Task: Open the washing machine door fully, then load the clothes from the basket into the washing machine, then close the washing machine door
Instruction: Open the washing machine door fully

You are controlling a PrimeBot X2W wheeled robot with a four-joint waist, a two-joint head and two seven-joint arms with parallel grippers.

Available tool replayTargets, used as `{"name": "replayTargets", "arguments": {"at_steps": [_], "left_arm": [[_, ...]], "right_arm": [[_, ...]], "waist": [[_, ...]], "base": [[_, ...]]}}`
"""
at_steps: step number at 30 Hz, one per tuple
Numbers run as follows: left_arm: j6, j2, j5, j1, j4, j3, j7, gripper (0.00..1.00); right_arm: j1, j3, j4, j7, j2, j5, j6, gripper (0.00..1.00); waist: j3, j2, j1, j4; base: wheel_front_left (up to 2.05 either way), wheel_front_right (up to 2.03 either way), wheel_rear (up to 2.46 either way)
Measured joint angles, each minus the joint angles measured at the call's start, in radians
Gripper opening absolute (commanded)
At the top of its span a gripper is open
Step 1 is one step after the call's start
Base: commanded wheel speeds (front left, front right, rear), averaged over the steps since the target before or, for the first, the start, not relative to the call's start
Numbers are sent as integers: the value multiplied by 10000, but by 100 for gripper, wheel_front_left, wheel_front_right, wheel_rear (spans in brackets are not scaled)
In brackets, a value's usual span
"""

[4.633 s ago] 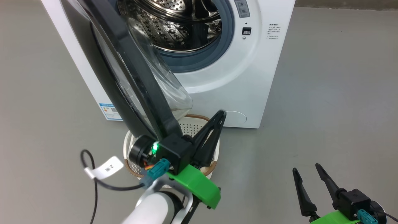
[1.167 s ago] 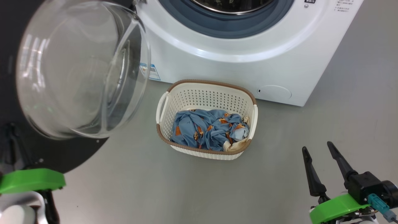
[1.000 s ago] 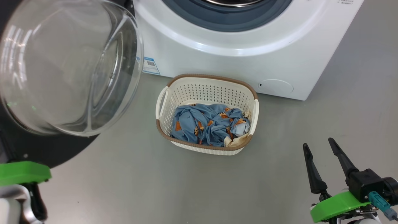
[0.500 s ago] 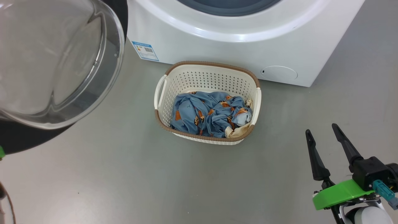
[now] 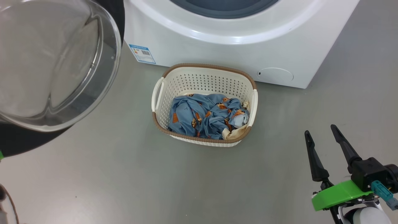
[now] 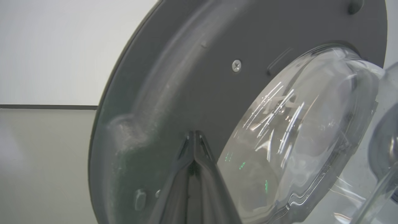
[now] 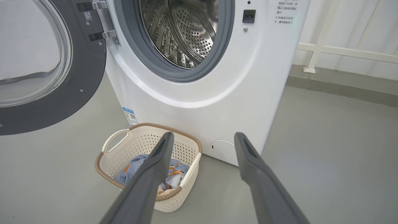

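1. Right gripper (image 5: pixel 320 129): lower right of the head view. Fingers spread wide apart, nothing between them. Green wrist housing just above the bottom edge.
2. Left gripper (image 6: pixel 194 137): bottom centre of the left wrist view. Fingers pressed together to one point, nothing visibly held. Tips lie over the door's dark inner rim; contact cannot be told.
3. Washing machine door (image 5: pixel 18 140): upper left of the head view, swung wide open. Clear glass bowl bulges toward the camera. Black rim cut by the left edge. Metal hinge (image 7: pixel 102 18) shows at the upper left of the right wrist view.
4. Basket (image 5: pixel 203 81): centre of the head view, on the grey floor (image 5: pixel 124 180), just in front of the machine.
5. Clothes (image 5: pixel 205 117): bunched inside the basket. Blue print, with a cream part at the near right corner. Garment count unclear.
6. Washing machine (image 5: pixel 217 49): top of the head view, upper part cut off. Blue label sticker (image 5: pixel 142 53) at its lower left corner.
7. Steel drum (image 7: pixel 183 28): perforated; its lower part is hidden behind the gasket.
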Motion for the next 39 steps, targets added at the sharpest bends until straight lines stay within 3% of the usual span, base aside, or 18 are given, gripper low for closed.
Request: {"name": "replayTargets", "arguments": {"at_steps": [12,22,24,25,26,27,39], "left_arm": [[-161,-1367,1108,2370,-2475,397,0,0],[-472,-2121,1781,4524,-4017,-1081,224,0],[-529,-2211,1829,4737,-4144,-1432,320,35],[-583,-2242,1829,4826,-4174,-1603,370,47],[-585,-2272,1829,4914,-4207,-1760,389,67],[-589,-2286,1829,4979,-4207,-1894,458,98],[-639,-2337,2146,5202,-4148,-3237,1028,100]], "right_arm": [[55,-13,215,-174,79,15,0,100],[622,8,472,-265,132,173,0,100],[697,33,535,-267,138,334,0,100],[706,50,573,-267,138,366,0,100],[727,65,589,-272,140,374,0,100],[765,79,594,-272,142,376,0,100],[1115,357,665,-268,173,568,0,100]], "waist": [[-670,0,0,-171],[-1502,0,0,-343],[-1654,0,0,-374],[-1727,0,0,-396],[-1797,0,0,-420],[-1869,0,0,-448],[-2462,0,0,-1141]], "base": [[0,0,0],[0,0,0],[0,0,0],[0,0,0],[0,0,0],[0,0,0],[0,0,0]]}}
